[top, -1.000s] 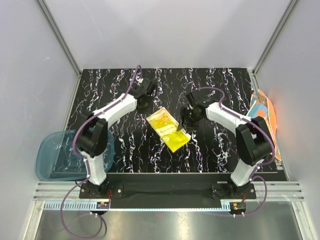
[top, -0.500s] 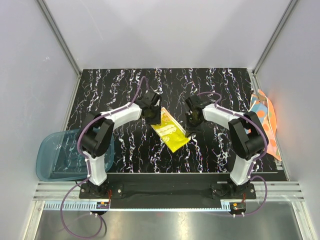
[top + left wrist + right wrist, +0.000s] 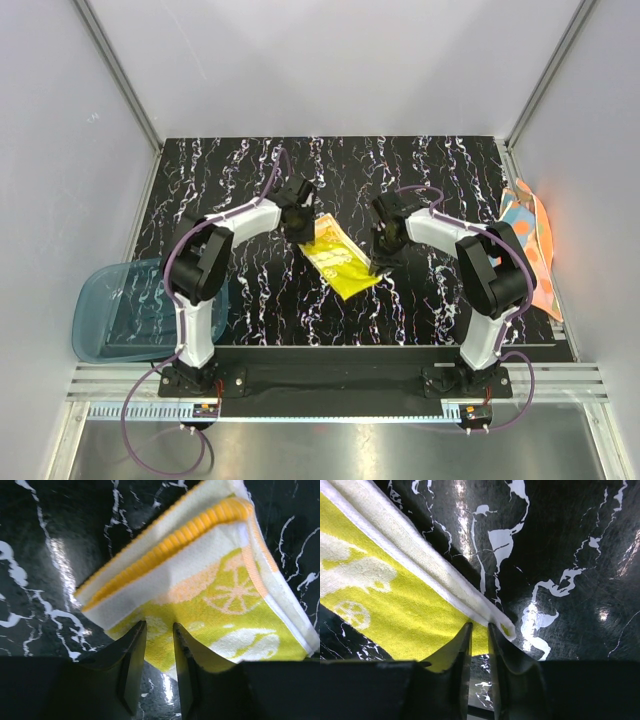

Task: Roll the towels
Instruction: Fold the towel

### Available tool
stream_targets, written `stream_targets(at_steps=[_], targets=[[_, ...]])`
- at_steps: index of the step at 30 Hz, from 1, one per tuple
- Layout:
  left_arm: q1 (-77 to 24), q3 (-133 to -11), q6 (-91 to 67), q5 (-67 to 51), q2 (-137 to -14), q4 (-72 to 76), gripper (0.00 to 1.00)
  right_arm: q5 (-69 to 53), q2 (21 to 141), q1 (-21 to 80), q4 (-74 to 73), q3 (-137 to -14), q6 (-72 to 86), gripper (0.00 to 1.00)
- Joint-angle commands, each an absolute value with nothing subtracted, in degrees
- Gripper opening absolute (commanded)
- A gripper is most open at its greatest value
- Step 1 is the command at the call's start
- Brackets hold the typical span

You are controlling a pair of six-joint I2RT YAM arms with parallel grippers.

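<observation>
Mid-frame, yellow towel (image 3: 345, 268) lying w/ long axis upper left to lower right. Upper-left end under L gripper (image 3: 302, 230), lower-right corner pinched by R gripper (image 3: 380, 262); both fingers nearly closed.

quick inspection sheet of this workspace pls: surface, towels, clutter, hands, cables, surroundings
surface: black marbled table, glossy, no spills seen
job's things: yellow towel folded flat at centre, not rolled; orange and blue towel past the right edge by the wall, not rolled
clutter: blue tray hanging over the left edge
hands: left hand fingers barely apart at the yellow towel's folded end, grip unclear; right hand closed on its opposite corner
cables: purple cable loops loose by the bases, no snag seen
surroundings: pale walls on three sides, nothing else seen
</observation>
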State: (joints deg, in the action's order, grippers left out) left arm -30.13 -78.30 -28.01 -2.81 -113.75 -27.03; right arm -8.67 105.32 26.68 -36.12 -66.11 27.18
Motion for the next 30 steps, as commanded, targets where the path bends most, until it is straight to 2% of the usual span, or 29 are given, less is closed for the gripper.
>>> stream_targets(at_steps=[1,2,4,5,8,9,13,19,24,30], targets=[[-27.4,-80.2,-25.1,2.6,-115.8,-28.5,0.34,-4.3,106.1,26.5,-37.4,-66.4,25.7,0.28],[-27.4,-80.6,-25.0,3.2,-115.9,-28.7,0.34,-4.1,105.9,26.5,-38.1,-66.6,25.7,0.35],[-27.4,-80.6,-24.7,3.6,-115.9,-28.8,0.34,-4.0,105.0,26.5,-38.7,-67.1,25.7,0.41],[-27.5,-80.0,-24.8,3.3,-115.8,-28.6,0.34,-3.7,104.7,26.5,-39.1,-67.2,25.7,0.49],[-27.4,-79.3,-25.4,2.9,-114.5,-28.2,0.35,-3.3,102.6,26.5,-40.1,-67.7,25.7,0.55],[-27.5,-78.9,-25.7,2.8,-113.0,-28.2,0.35,-3.2,101.2,26.5,-40.4,-67.8,25.8,0.61],[-28.3,-78.8,-25.6,5.2,-107.7,-29.6,0.36,-2.0,96.5,26.5,-41.2,-68.3,26.0,0.71],[-35.7,-76.8,-21.3,16.9,-96.3,-32.2,0.39,4.6,87.0,26.3,-38.9,-65.7,28.2,0.78],[-44.6,-68.7,-16.4,22.3,-88.0,-28.3,0.4,5.6,80.8,24.8,-35.3,-60.0,29.7,0.77],[-57.9,-64.6,-11.0,25.8,-90.9,-25.2,0.42,5.2,75.3,23.3,-32.6,-54.8,30.0,0.78]])
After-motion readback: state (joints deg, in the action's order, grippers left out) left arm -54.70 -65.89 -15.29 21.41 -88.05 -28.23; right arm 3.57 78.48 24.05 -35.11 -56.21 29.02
